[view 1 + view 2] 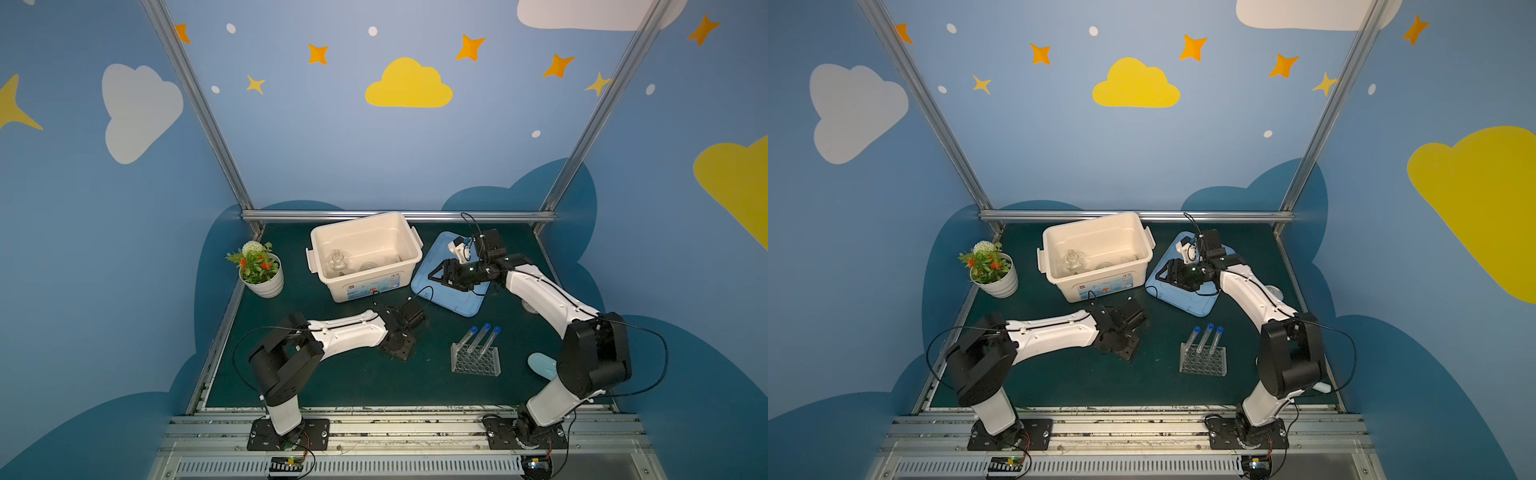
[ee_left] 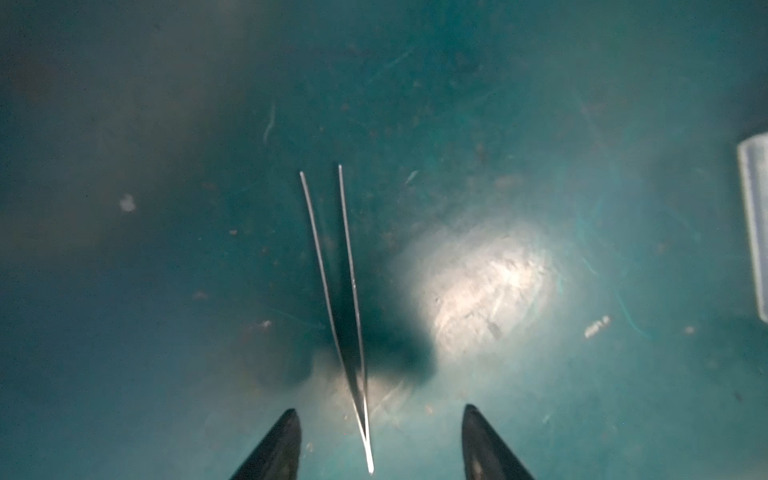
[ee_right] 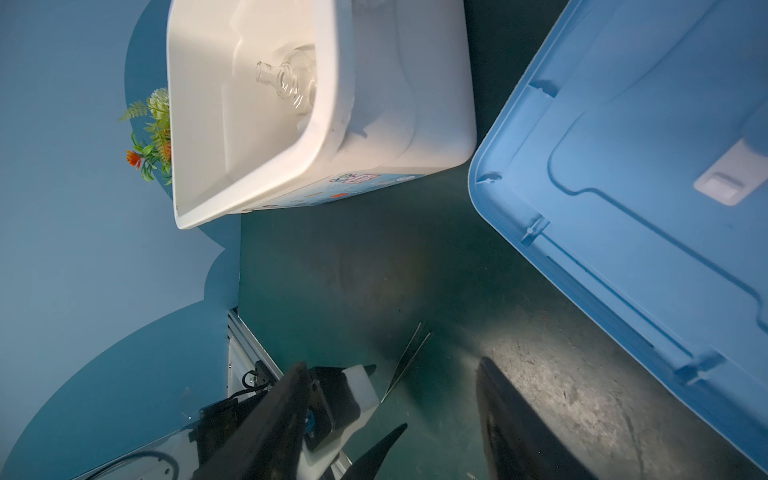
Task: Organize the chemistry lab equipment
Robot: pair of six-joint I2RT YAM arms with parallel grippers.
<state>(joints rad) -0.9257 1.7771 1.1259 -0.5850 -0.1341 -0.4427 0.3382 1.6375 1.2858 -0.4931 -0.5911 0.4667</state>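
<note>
The metal tweezers lie on the dark green counter under the left arm. Their long axis runs straight out from the left fingers, with the joined end between them. The spread tips point away, toward the white bin and blue lid. The left fingers stand apart, one on each side of the joined end, with a gap on both sides. Bare counter lies all around the tweezers. The clear holed rack, with three test tubes leaning in it, stands well apart. The right fingers are spread and empty, near the lid's edge that faces the bin.
</note>
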